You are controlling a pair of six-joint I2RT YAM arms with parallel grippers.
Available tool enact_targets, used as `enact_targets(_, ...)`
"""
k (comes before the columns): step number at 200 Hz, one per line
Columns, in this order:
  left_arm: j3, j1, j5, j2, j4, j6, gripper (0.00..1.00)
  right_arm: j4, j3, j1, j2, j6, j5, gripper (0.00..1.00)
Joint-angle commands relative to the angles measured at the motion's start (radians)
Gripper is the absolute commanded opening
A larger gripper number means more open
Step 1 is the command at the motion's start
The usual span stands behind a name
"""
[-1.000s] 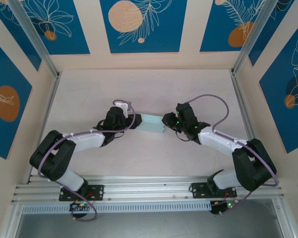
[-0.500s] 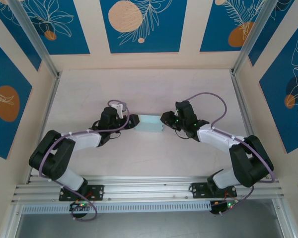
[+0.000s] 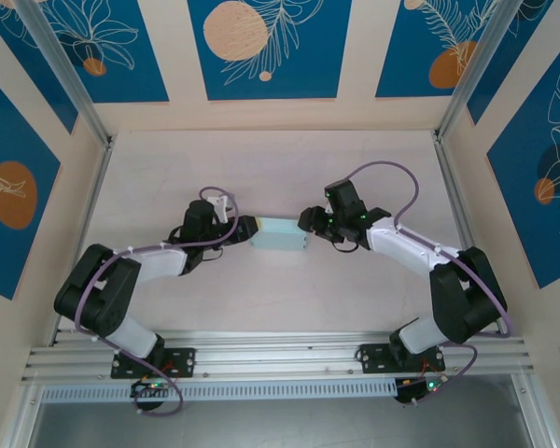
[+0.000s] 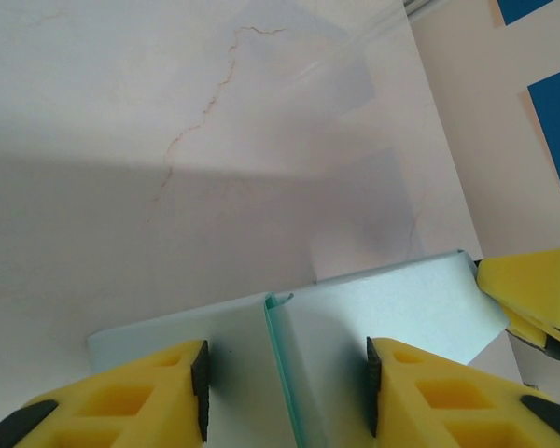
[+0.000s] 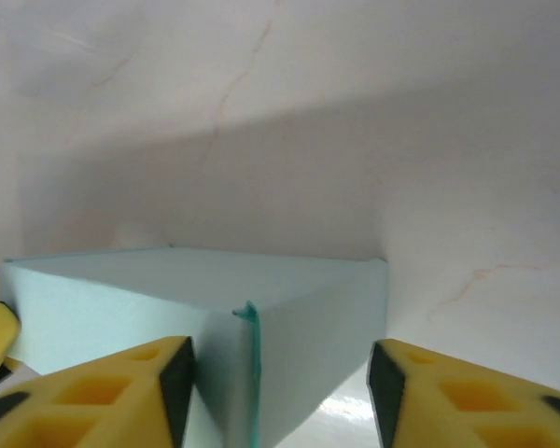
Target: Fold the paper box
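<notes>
Flanking paper box (image 3: 278, 235): ends covered, likely for pressing flaps.
Left end effector (image 4: 285, 373): open, astride seam.
Right end effector (image 5: 280, 373): open.

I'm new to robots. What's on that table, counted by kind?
pale light-blue card paper box: 1
black robot arms with yellow-padded two-finger grippers: 2 (left gripper, right gripper)
Total: 3
</notes>
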Motion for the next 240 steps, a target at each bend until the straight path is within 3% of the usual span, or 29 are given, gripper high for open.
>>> enact_targets(1,-0.063,0.007,-0.03,0.077,-0.172,0.021,0.43,-0.177,0.06,-0.011,-0.007,-0.07,-0.015,0.62)
enact_targets(26,-0.063,0.006,-0.028,0.085,-0.152,0.013,0.43,-0.173,0.063,-0.042,-0.053,-0.068,-0.079,0.68)
enact_targets(60,-0.058,0.006,-0.034,0.082,-0.164,0.015,0.42,-0.074,-0.017,-0.105,-0.092,-0.027,-0.281,0.74)
enact_targets(105,-0.056,0.005,-0.034,0.079,-0.168,0.017,0.42,0.054,-0.095,-0.159,-0.046,0.023,-0.443,0.64)
enact_targets(240,-0.059,0.006,-0.045,0.071,-0.191,0.019,0.42,0.194,-0.195,-0.208,0.015,0.066,-0.513,0.53)
